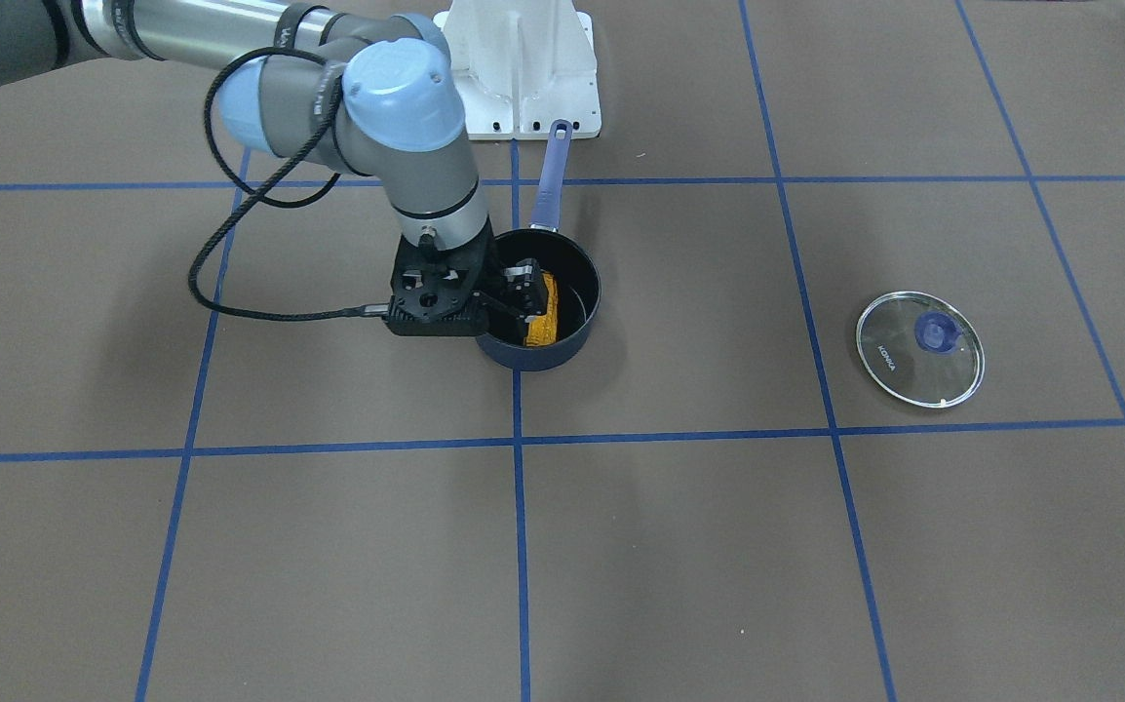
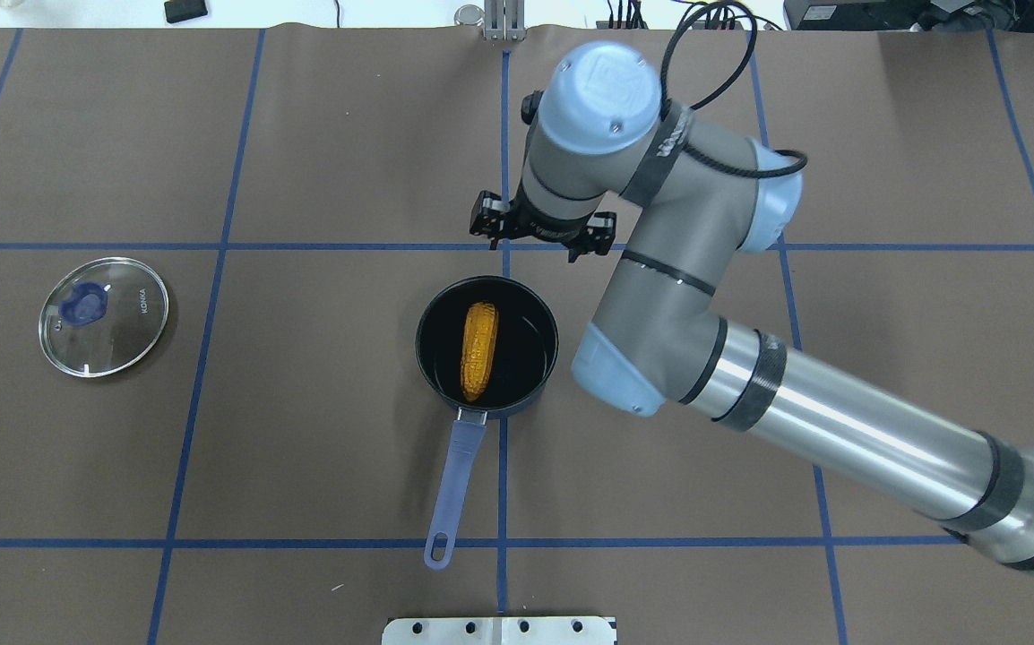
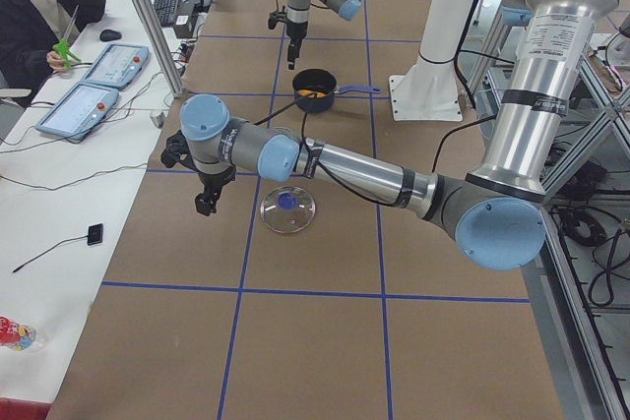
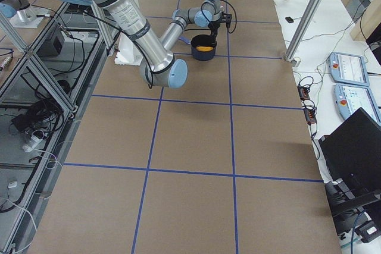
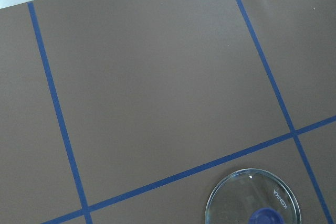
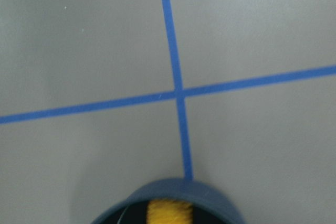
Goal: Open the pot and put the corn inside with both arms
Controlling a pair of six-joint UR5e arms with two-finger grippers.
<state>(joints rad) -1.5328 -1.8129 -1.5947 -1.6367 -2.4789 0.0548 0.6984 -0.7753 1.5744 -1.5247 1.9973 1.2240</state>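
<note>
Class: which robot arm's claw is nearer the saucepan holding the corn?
The right arm's claw, raised close by the dark navy saucepan with the orange-yellow corn cob; the left arm's claw hangs far off beside the round glass lid.

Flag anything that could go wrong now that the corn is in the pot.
1. The right gripper hangs close to the pot; a low retreat may clip it and spill the corn.
2. The left gripper hovers near the lid; a low sweep may knock it.

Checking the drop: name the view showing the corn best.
Overhead exterior: the whole corn lies unobstructed in the pot. Front-facing, the right gripper covers part; the right wrist catches one end; side views show a speck.
</note>
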